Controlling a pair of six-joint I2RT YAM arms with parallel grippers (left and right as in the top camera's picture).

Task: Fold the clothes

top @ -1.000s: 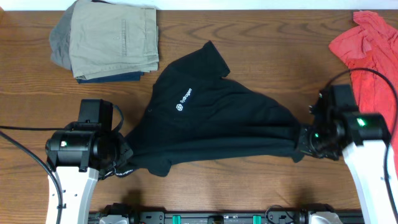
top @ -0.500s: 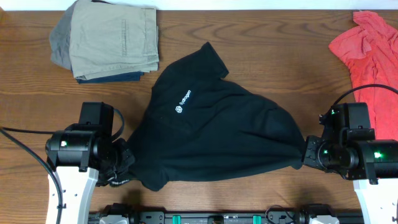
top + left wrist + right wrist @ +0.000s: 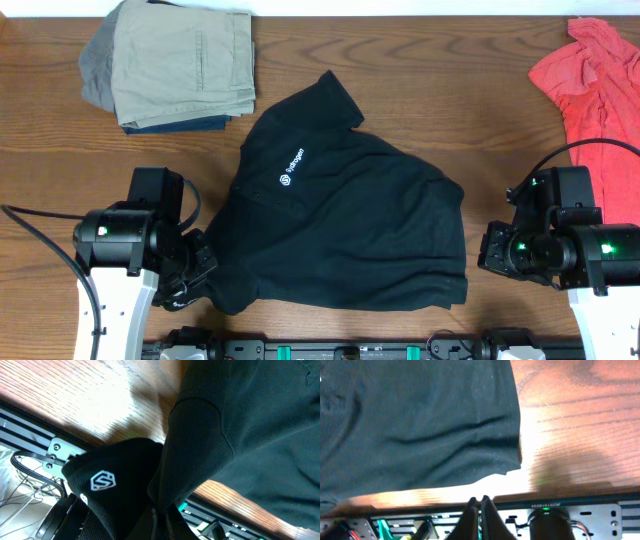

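Black shirt (image 3: 340, 215) lies on the tabletop (image 3: 450, 110), one sleeve gripped.
The left pincer (image 3: 198, 268) clamps the near-left sleeve; the shirt lies spread across the middle; the right pincer (image 3: 480, 509) sits pinched together, empty, just off the right hem.

Bare tabletop (image 3: 500, 140) beside black shirt (image 3: 350, 220)

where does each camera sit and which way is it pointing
overhead: fixed above the table, looking straight down at the black shirt; both arms show in the picture's lower corners.
left wrist: on the left arm, low, looking along the left gripper, which is shut on bunched shirt fabric.
right wrist: on the right arm, looking along the shut, empty right gripper at the shirt's edge and bare wood.
shared: all three show the black shirt and the table.
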